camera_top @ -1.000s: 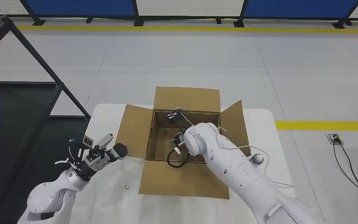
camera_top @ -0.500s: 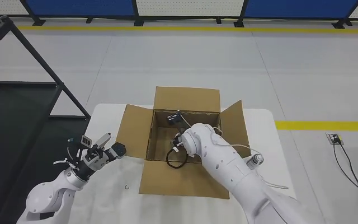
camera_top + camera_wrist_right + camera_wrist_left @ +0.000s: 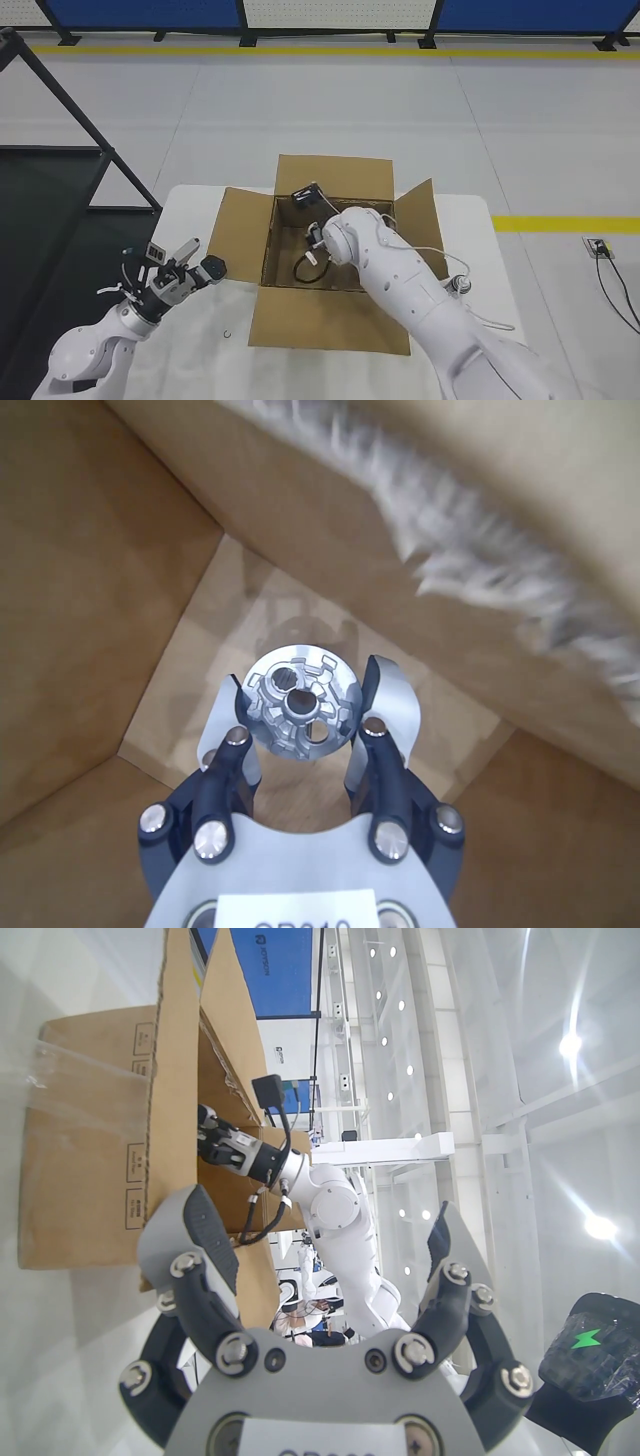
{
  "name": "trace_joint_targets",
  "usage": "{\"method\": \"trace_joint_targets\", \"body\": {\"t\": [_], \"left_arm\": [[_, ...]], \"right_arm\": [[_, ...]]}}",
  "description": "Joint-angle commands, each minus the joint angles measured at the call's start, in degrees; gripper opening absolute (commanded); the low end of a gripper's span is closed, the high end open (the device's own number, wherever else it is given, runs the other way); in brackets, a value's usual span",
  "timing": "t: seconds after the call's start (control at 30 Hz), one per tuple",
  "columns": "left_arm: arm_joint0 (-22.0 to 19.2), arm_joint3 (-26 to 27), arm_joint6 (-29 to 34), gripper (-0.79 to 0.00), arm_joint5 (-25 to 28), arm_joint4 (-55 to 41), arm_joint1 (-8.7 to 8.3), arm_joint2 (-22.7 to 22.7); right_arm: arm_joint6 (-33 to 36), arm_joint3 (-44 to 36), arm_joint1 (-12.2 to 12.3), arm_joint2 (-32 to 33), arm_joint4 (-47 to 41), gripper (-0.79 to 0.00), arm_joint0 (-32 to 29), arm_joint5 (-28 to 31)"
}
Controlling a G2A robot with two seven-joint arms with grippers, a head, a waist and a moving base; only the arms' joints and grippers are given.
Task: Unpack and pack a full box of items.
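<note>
Step judged: unpacking; a straight lift clear of the cardboard box (image 3: 75, 575) walls is required next. Item: round metal disc (image 3: 301, 712), inside the box, clamped at the rim by right tool (image 3: 303, 680); flat face turned to the wrist, axis toward box floor, no long axis discerned. Idle: left tool (image 3: 322, 1220), spread wide, empty.

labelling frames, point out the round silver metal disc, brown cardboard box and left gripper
round silver metal disc (image 3: 302, 707): right wrist view, centre hub
brown cardboard box (image 3: 320, 322): top view, front flap
left gripper (image 3: 320, 1208): left wrist view, gap between fingertips
</note>
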State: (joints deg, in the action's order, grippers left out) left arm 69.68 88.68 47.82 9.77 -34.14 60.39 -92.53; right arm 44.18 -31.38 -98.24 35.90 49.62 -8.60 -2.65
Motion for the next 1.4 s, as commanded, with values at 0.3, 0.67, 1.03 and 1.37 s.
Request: {"method": "trace_joint_targets", "body": {"t": [0.3,0.67,1.03,1.37], "left_arm": [[0.0,0.7,0.4,0.000,0.0,0.7,0.00,1.0],[0.3,1.7,0.8,0.000,-0.2,2.0,-0.03,2.2],[-0.1,2.4,1.3,0.000,-0.5,3.1,-0.04,3.5],[-1.1,2.2,0.9,0.000,-1.1,4.6,0.00,5.0]], "right_arm": [[19.1,-43.3,10.2,12.4,17.0,-0.785,-14.3,-1.7],[26.2,-89.4,16.4,33.9,36.4,-0.785,-39.3,-3.4],[27.5,-101.5,17.6,57.3,36.6,-0.785,-54.1,-9.6],[29.0,-91.0,18.4,69.5,25.2,-0.785,-63.6,-2.1]]}}
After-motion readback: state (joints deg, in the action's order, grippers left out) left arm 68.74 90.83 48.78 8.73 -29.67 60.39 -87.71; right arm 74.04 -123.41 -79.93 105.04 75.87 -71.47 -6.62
